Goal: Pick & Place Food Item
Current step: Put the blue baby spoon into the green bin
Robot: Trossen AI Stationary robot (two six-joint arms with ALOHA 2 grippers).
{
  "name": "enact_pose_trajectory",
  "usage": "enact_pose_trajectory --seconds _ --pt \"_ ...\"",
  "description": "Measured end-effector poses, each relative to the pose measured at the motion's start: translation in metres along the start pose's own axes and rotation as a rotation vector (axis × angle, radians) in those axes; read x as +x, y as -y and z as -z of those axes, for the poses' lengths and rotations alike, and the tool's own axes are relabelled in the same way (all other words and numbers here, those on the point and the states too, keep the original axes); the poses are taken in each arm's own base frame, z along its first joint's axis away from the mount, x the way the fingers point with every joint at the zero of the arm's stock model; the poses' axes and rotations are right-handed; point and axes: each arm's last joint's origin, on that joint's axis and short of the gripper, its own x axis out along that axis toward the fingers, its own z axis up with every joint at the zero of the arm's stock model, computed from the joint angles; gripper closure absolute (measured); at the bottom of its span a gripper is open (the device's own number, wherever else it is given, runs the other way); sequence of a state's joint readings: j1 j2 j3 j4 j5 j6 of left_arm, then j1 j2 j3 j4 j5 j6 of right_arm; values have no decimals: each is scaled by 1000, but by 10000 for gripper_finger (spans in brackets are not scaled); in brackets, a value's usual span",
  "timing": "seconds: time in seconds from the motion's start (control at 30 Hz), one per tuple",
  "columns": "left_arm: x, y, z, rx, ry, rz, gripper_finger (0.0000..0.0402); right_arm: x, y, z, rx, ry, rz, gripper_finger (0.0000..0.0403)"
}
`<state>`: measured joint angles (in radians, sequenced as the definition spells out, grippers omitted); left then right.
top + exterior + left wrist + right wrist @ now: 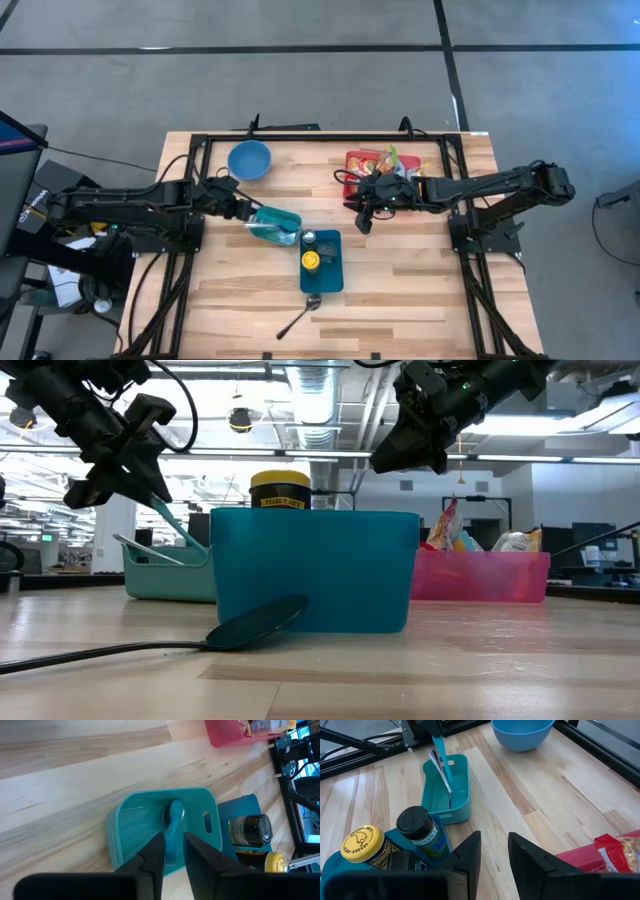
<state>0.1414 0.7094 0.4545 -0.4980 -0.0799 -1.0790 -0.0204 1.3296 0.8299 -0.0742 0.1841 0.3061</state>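
A teal utensil [173,836] slants up out of a teal bin [278,228] at the table's middle left, its rounded end [175,809] down inside the bin beside a metal utensil [444,775]. My left gripper [243,210] is shut on its upper end. My right gripper [363,222] hovers open with nothing between its fingers, just in front of a red bin [350,160] that holds food packets [388,160]. A blue tray [325,278] near the middle carries a yellow-lidded jar [311,261] and a black-lidded jar [309,238]. My left gripper has the teal utensil's handle [173,842] between its two fingers [152,857], near the handle's upper end. The fingers come slanting down from the table's left side, along the handle. The utensil hangs tilted, its lower end inside the teal bin.
A blue bowl [250,158] stands at the far left of the table. A dark spoon [300,318] lies on the wood near the front edge, in front of the blue tray. A black frame [300,135] borders the tabletop at the far side.
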Motion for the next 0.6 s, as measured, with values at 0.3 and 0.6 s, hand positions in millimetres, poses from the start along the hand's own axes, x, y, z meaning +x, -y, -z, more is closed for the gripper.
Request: enact_pose_trajectory --seconds 0.3,0.6 --pt "0 0 0 5 -12 5 314 0 0 0 0 0 0 310" --pt "-1 -11 6 44 -84 -100 300 0 0 0 0 0 0 310"
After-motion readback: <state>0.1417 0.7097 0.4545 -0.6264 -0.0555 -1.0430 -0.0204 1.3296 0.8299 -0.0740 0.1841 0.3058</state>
